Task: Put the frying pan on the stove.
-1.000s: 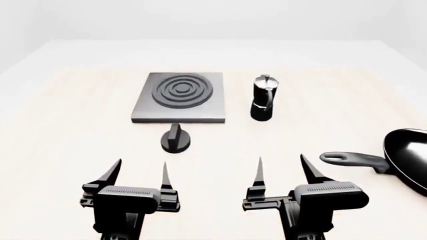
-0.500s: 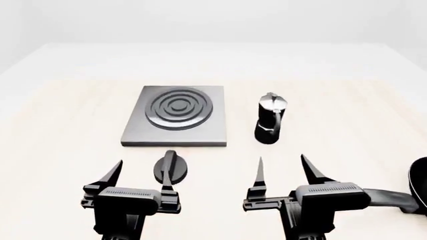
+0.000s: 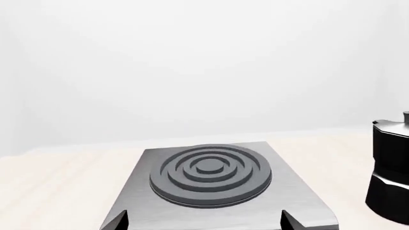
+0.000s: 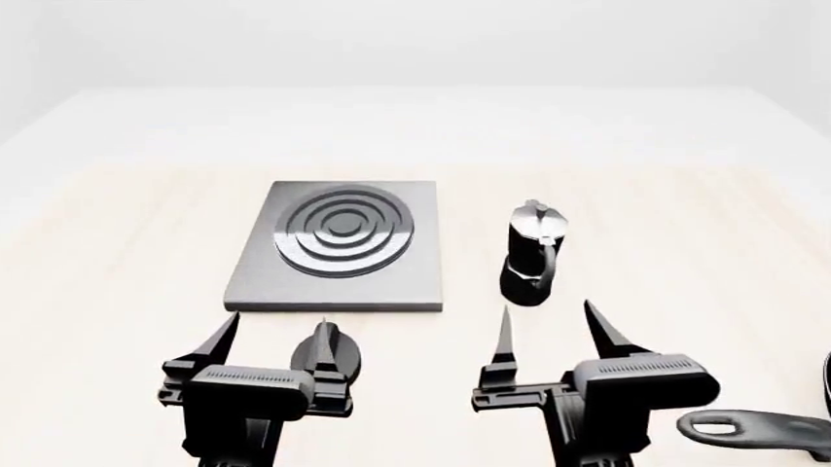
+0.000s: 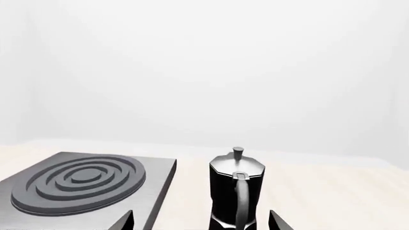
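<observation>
The stove (image 4: pixel 418 284), a grey square plate with dark raised rings, lies on the table ahead of my left gripper (image 4: pixel 278 326). Of the frying pan I see only its long black handle (image 4: pixel 753 428) at the lower right corner; the round body is cut off by the frame edge. My right gripper (image 4: pixel 546 316) stands open just left of that handle, holding nothing. The left gripper is open and empty too. The left wrist view has the stove (image 3: pixel 290 196) straight ahead beyond its open gripper (image 3: pixel 203 220). From the right wrist, the stove (image 5: pixel 160 177) shows beside its open gripper (image 5: pixel 201 220).
A black-and-silver moka pot (image 4: pixel 530 255) stands upright right of the stove, ahead of my right gripper; it also appears in both wrist views, moka pot (image 5: pixel 236 187) and moka pot (image 3: pixel 390 172). A small black round knob (image 4: pixel 331 352) lies just before the stove, by my left gripper's inner finger.
The head view has shifted: stove, knob and moka pot sit lower and nearer in frame, and the pan has slid toward the lower right corner, mostly out of view. Both grippers stay open.
</observation>
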You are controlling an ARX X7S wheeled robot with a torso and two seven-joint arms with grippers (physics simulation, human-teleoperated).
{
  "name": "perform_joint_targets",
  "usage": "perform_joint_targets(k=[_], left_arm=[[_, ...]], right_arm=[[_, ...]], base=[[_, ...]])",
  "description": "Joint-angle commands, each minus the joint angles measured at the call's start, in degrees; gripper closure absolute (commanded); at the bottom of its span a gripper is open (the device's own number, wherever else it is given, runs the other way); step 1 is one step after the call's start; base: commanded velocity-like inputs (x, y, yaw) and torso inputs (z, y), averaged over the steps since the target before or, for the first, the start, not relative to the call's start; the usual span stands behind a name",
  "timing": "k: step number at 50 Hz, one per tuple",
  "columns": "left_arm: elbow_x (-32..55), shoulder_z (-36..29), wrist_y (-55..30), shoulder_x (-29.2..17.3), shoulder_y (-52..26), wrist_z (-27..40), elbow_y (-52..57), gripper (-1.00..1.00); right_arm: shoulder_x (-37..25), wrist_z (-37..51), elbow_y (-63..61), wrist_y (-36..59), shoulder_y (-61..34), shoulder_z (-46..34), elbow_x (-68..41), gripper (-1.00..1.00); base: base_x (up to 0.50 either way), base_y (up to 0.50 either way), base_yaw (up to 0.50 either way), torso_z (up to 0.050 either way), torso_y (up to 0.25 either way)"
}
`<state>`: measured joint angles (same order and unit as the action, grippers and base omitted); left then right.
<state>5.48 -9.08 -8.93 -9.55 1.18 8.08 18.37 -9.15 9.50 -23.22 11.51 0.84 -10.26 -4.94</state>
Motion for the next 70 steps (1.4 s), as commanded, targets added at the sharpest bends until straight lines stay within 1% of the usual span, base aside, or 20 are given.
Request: perform_joint_targets(k=[1, 5, 10, 11, 15, 22, 23, 25, 26, 29, 31, 38, 39, 48, 52, 53, 54, 55, 60, 70], left_arm=[[0.5, -0.3, -0.2, -0.6, -0.1, 0.3, 0.1, -1.0], [0.8, -0.5, -0.2, -0.7, -0.4, 0.3, 0.0, -1.0], [1.1, -0.5, 0.1, -0.8, -0.4, 0.4, -0.4, -1.0], [1.2, -0.5, 0.1, -0.9, -0.3, 0.4, -0.4, -1.0], [1.5, -0.5, 0.3, -1.0, -0.1, 0.5, -0.2, -1.0], [2.0, -0.7, 0.6, -1.1, 0.3, 0.8, -0.2, -1.0], [2.1, -0.5, 0.7, -1.1, 0.3, 0.9, -0.3, -1.0], [2.2, -0.5, 0.8, -1.2, 0.3, 1.0, -0.3, -1.0], [2.3, -0.5, 0.8, -1.2, 0.3, 1.1, -0.2, -1.0], [2.2, -0.8, 0.9, -1.2, 0.3, 1.1, -0.3, -1.0], [2.2, -1.0, 1.1, -1.2, 0.3, 1.1, -0.6, -1.0], [2.4, -1.2, 1.1, -1.4, 0.2, 1.6, -0.5, -1.0], [2.4, -1.3, 1.1, -1.5, 0.2, 1.7, -0.6, -1.0], [2.7, -1.6, 1.3, -1.8, 0.1, 2.1, -0.7, -1.0], [3.1, -1.3, 0.8, -2.2, 0.0, 2.4, -0.3, -1.0], [3.1, -1.3, 0.8, -2.3, 0.0, 2.4, -0.3, -1.0], [3.2, -1.3, 0.8, -2.3, 0.1, 2.4, -0.3, -1.0], [3.7, -1.1, 1.5, -2.2, 0.3, 2.4, -0.8, -1.0], [3.8, -1.3, 1.7, -2.5, 0.4, 2.7, -0.6, -1.0], [4.0, -1.6, 1.2, -3.1, 0.2, 3.1, 0.0, -1.0]], right_arm=[[-0.4, 0.9, -0.4, 1.5, -0.9, -0.8, 0.3, -1.0], [-0.1, 2.5, -2.3, 4.9, -1.9, -1.0, 1.3, -1.0], [1.6, 5.5, -7.8, 12.2, -3.0, 0.9, 0.0, -1.0], [1.6, 6.7, -9.0, 13.8, -3.3, 0.4, 1.4, -1.0], [2.9, 9.4, -11.5, 16.6, -4.2, 1.3, 1.7, -1.0], [4.2, 12.6, -13.0, 18.2, -5.2, 2.1, 2.0, -1.0], [4.7, 14.1, -13.4, 18.3, -5.2, 2.5, 2.7, -1.0], [4.7, 14.5, -13.6, 18.1, -5.3, 2.8, 2.5, -1.0], [4.8, 15.9, -13.0, 15.4, -5.1, 2.7, 4.0, -1.0], [5.7, 19.2, -12.8, 16.0, -5.5, 3.1, 5.7, -1.0], [6.1, 19.7, -12.7, 15.2, -5.3, 3.9, 4.5, -1.0], [7.0, 25.6, -13.6, 19.6, -6.9, 4.4, 6.1, -1.0], [7.6, 27.6, -13.7, 20.9, -7.2, 4.7, 7.0, -1.0], [7.3, 31.8, -15.6, 25.1, -8.4, 3.6, 6.3, -1.0], [8.3, 38.0, -14.9, 28.0, -10.1, 3.6, 8.2, -1.0], [8.1, 38.0, -14.6, 26.2, -9.9, 3.9, 7.0, -1.0], [8.2, 39.9, -14.5, 26.3, -10.1, 3.9, 7.7, -1.0], [9.0, 47.7, -15.5, 28.1, -10.9, 6.1, 5.7, -1.0], [7.6, 49.9, -15.3, 28.1, -11.1, 4.8, 4.3, -1.0], [7.0, 53.7, -16.3, 29.9, -11.8, 4.9, 3.5, -1.0]], base=[[0.34, 0.0, 0.0, 0.0, 0.0], [0.21, 0.0, 0.0, 0.0, 0.0], [0.0, 0.0, 0.0, 0.0, 0.0], [0.0, 0.0, 0.0, 0.0, 0.0], [0.0, 0.0, 0.0, 0.0, 0.0], [0.0, 0.0, 0.0, 0.0, 0.0], [0.0, 0.0, 0.0, 0.0, 0.0], [0.0, 0.0, 0.0, 0.0, 0.0], [0.0, 0.0, 0.0, 0.0, 0.0], [0.0, 0.0, 0.0, 0.0, 0.0], [0.0, 0.0, 0.0, 0.0, 0.0], [0.0, 0.0, 0.0, 0.0, 0.0], [0.0, 0.0, 0.0, 0.0, 0.0], [0.0, 0.0, 0.0, 0.0, 0.0], [0.0, 0.0, 0.0, 0.0, 0.0], [0.0, 0.0, 0.0, 0.0, 0.0], [0.0, 0.0, 0.0, 0.0, 0.0], [0.0, 0.0, 0.0, 0.0, 0.0], [0.0, 0.0, 0.0, 0.0, 0.0], [0.0, 0.0, 0.0, 0.0, 0.0]])
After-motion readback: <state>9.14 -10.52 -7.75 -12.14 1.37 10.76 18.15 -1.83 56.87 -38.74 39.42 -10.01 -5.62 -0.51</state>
